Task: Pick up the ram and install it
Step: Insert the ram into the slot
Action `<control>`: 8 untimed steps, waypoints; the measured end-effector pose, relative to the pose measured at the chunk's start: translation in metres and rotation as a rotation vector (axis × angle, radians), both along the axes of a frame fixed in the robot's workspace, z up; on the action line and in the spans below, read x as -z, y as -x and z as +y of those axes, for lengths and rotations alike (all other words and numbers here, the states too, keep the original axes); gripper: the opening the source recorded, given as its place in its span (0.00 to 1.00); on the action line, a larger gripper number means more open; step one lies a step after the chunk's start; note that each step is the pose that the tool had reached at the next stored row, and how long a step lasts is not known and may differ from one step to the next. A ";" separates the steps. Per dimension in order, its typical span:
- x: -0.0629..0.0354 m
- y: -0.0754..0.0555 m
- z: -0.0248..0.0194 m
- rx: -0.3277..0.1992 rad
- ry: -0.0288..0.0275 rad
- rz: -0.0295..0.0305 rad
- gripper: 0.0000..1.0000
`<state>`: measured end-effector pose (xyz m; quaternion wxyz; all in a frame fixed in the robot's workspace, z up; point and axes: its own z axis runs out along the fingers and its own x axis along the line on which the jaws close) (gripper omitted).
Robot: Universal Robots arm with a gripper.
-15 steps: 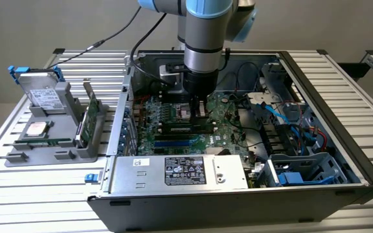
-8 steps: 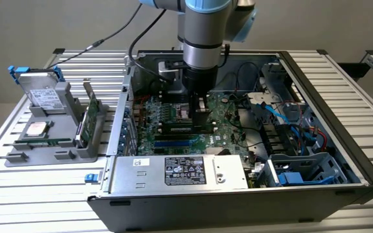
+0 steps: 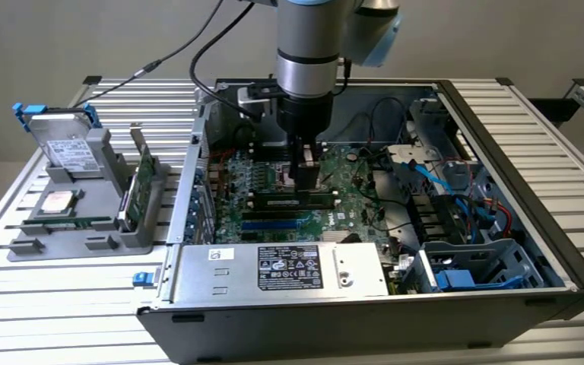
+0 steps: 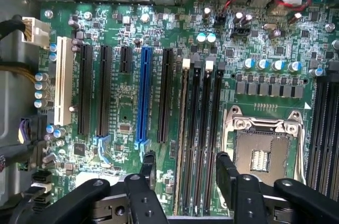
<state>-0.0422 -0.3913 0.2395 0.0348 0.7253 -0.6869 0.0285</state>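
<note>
The ram (image 3: 292, 201), a long narrow green stick with dark chips, stands on edge in a memory slot of the motherboard (image 3: 358, 182) inside the open computer case. In the wrist view the ram (image 4: 181, 128) shows edge-on as a thin pale strip in the slot beside the black slots. My gripper (image 3: 306, 185) hangs straight above it, fingers pointing down. The wrist view has the gripper (image 4: 186, 164) open, its two black fingers (image 4: 225, 173) standing wide apart on either side of the stick and clear of it.
The case walls (image 3: 515, 160), the power supply (image 3: 282, 270), blue cables (image 3: 429, 171) and the empty processor socket (image 4: 262, 147) crowd the board. On the exterior view's left a grey holder (image 3: 79, 236) carries a hard drive (image 3: 69, 148), a processor chip (image 3: 57, 201) and an upright green card (image 3: 146, 179).
</note>
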 end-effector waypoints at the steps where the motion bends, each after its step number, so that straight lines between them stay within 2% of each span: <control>1: 0.0000 0.000 0.0000 0.000 0.0000 0.0000 0.55; 2: -0.0001 0.000 0.0000 0.000 0.0000 -0.0001 0.55; 4: -0.0004 0.000 0.0000 0.000 0.0003 0.0001 0.42; 5: -0.0005 0.000 0.0000 0.000 0.0002 0.0000 0.42; 7: -0.0007 0.000 0.0000 0.000 0.0002 0.0000 0.31; 8: -0.0008 0.000 0.0000 0.000 0.0003 0.0001 0.31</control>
